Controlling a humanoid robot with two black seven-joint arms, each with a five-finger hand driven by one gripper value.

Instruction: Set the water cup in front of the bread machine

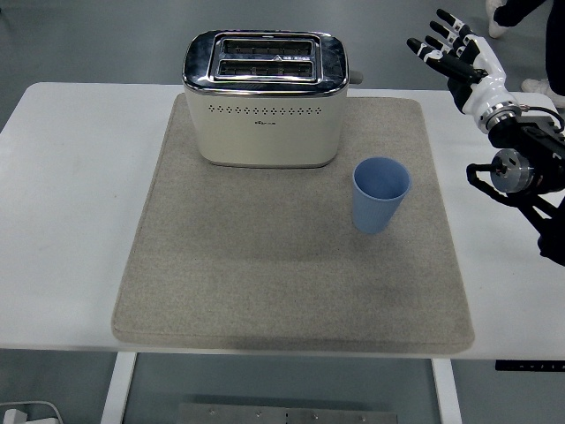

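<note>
Head view | white table point(71, 203) | grey mat point(265, 283) | grey floor point(88, 35)

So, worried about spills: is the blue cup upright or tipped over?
Upright. The blue cup stands on its base on the grey mat, open rim facing up. Whether it holds water, cannot tell.

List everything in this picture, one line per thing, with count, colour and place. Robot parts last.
table: one, white, fills most of the view.
mat: one, grey-beige, lies on the table's middle.
toaster: one, cream with a chrome top, stands at the mat's far edge, slots empty.
cup: one, blue, upright on the mat, near and right of the toaster, apart from it.
shoes: a person's, partly seen, on the floor at top right.
right hand: one, black and white, raised beyond the table's far right corner, fingers spread, holding nothing.
left arm: not in view.
</note>
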